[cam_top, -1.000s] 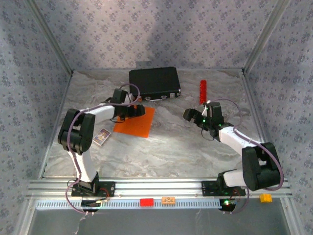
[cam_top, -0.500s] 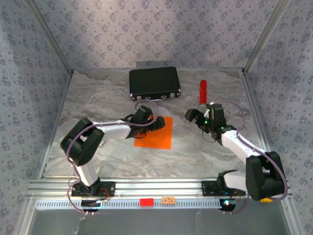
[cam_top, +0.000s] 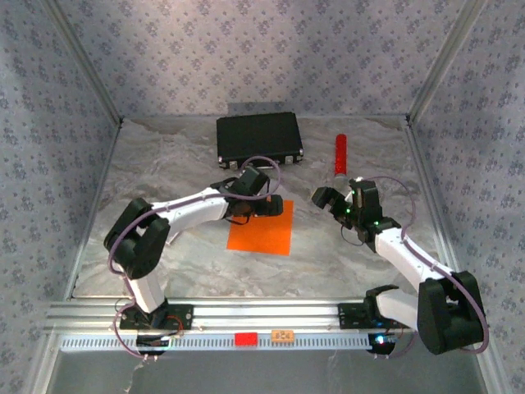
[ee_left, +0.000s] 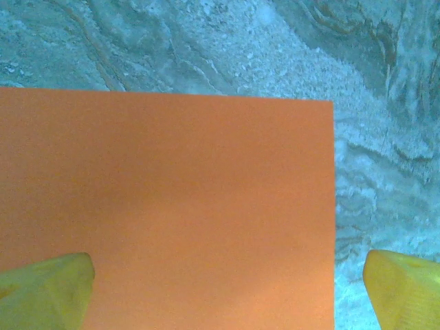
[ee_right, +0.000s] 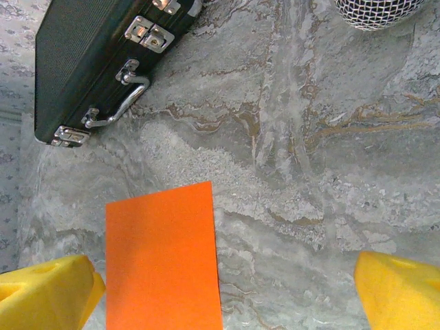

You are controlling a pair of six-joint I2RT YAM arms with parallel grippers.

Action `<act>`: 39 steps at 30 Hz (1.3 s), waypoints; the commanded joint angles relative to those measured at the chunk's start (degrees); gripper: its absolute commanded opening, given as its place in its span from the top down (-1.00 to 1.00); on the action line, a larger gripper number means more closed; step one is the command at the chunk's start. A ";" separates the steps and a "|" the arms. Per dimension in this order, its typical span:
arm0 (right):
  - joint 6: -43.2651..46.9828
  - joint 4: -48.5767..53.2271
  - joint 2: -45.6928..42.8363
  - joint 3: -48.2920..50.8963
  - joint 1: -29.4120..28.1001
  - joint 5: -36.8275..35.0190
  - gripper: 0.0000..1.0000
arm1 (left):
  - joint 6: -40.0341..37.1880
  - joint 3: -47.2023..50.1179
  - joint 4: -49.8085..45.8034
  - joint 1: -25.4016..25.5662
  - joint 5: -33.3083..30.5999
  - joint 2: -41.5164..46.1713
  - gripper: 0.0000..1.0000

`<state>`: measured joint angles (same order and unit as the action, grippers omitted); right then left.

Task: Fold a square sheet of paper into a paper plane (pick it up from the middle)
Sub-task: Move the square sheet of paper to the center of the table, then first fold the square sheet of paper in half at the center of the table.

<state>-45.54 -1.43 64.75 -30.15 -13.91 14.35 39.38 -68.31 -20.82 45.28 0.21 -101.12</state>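
The marbled table [cam_top: 180, 246] carries a black case [cam_top: 258, 138] at the back and, in front of it, the orange square sheet of paper [cam_top: 261, 234] lying flat mid-table. The left hand [cam_top: 264, 205] hangs spread over the sheet's far edge, gripping nothing; the right hand [cam_top: 326, 197], spread and empty, is off to its right, near a red cylinder [cam_top: 340, 153].

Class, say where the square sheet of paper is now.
In the top view the square sheet of paper lies flat on the table in front of the black case, its far edge under the open left gripper.
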 commanded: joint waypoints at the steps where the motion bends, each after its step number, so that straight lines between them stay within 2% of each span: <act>1: -0.25 2.07 -1.04 0.14 -0.50 -0.70 -0.98 | -6.46 -4.16 -12.45 0.12 2.42 -3.44 -0.95; 7: 0.01 2.58 -1.11 -0.41 -0.65 -1.21 -0.98 | -6.17 -10.24 -19.55 0.18 2.93 -8.80 -0.92; 9: -0.01 2.61 -1.03 -0.39 -0.90 -1.38 -0.98 | -4.08 -12.03 -21.32 0.48 0.78 -10.38 -0.91; 20: -0.07 4.01 -0.28 -0.50 -0.86 -2.43 -0.98 | -0.04 -16.98 -24.68 2.32 -2.01 -16.05 -0.92; 32: -1.39 6.08 0.29 -0.61 -0.32 -3.71 -0.98 | 10.85 -15.59 -23.41 4.48 -4.52 -15.28 -0.92; 39: -0.52 6.09 -0.22 -0.96 -0.01 -2.58 -0.98 | 5.54 -17.47 -24.15 4.47 -6.19 -14.02 -0.94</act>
<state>-45.91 3.14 64.79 -30.15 -14.22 11.77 47.11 -83.96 -42.52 49.63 -4.43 -116.71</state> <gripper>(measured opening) 0.991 0.966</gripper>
